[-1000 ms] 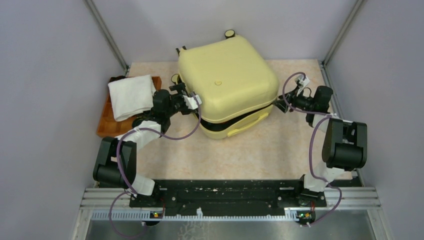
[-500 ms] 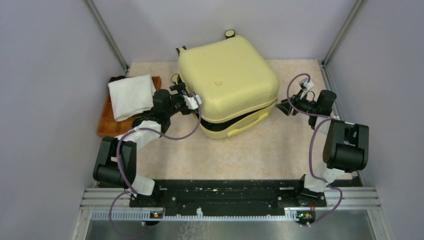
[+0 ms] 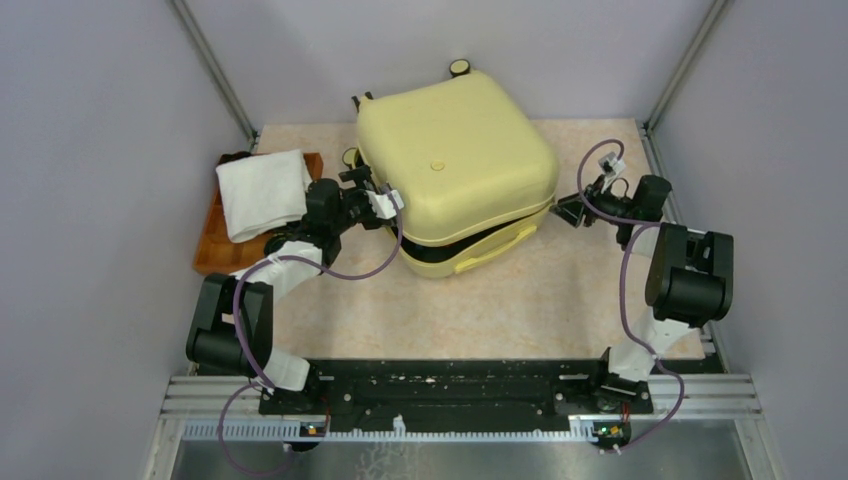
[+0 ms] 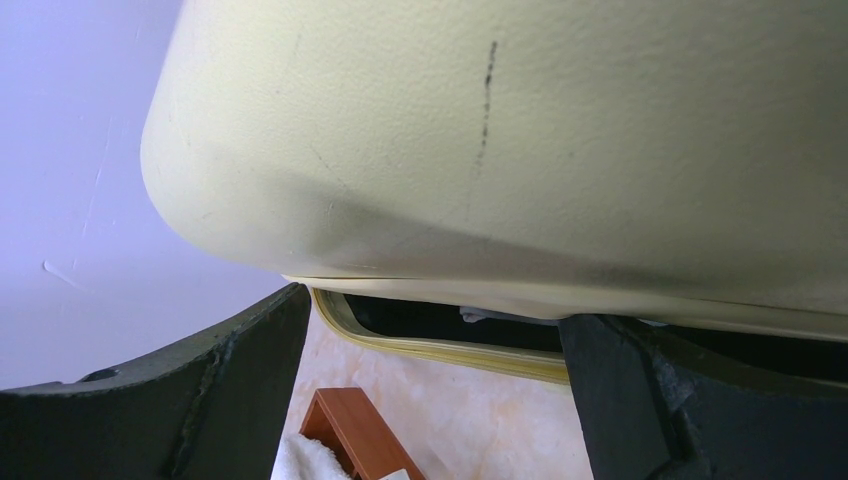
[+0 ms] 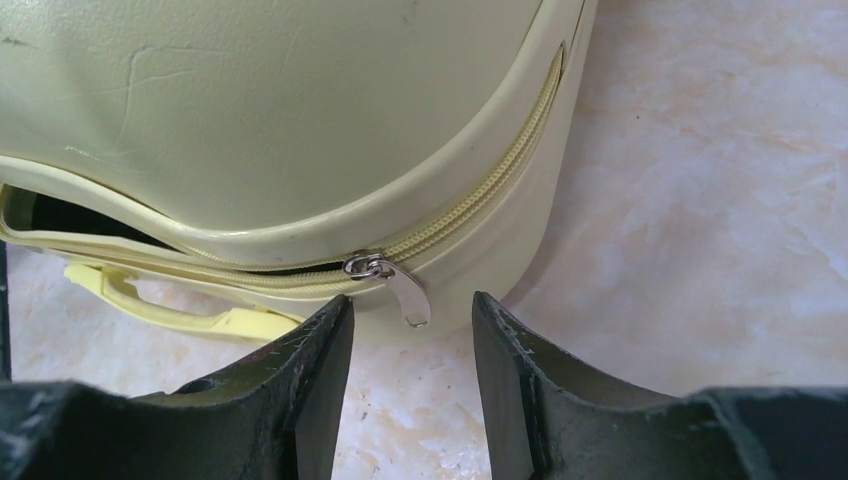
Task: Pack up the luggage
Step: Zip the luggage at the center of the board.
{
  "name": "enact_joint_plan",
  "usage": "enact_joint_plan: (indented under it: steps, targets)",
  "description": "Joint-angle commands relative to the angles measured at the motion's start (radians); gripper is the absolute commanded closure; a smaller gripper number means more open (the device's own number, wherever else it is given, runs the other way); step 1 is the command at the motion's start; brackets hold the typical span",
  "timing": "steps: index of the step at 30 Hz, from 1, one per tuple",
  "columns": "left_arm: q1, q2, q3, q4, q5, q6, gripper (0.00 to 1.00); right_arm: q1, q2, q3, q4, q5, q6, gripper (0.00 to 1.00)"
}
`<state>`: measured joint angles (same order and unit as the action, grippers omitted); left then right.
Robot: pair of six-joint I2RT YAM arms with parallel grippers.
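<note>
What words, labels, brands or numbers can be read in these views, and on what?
None can be read.
The pale yellow hard-shell suitcase carries only a small round mark on its lid, too small to tell if it holds text.
The silver metal zipper pull shows no lettering.
The dark streak on the shell, left wrist view, is a scuff, not writing.

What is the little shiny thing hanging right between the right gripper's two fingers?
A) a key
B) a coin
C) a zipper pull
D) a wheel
C: in the right wrist view a metal zipper pull hangs from the suitcase's zip, in the gap of the right gripper, whose fingers stand apart on either side without touching it.
</note>
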<state>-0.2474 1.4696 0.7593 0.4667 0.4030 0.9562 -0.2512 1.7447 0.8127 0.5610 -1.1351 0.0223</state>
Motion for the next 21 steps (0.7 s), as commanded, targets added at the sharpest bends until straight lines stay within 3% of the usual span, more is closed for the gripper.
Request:
enact_joint_plan:
  steps: [1,15,19,21]
  targets:
    - [-0.01,-0.012,0.089,0.237,0.021,-0.014,0.02,0.008,0.032,0.068,0.021,-0.094,0.013,0.53]
    - [-0.01,-0.028,0.091,0.223,0.003,-0.012,0.02,0.077,0.101,0.129,0.029,-0.161,0.062,0.58]
    - [-0.01,-0.029,0.089,0.227,0.012,-0.013,0.02,0.082,0.097,0.129,-0.001,-0.166,0.051,0.63]
    - [-0.01,-0.029,0.084,0.231,0.015,-0.015,0.02,0.084,0.086,0.115,0.0,-0.162,0.05,0.71]
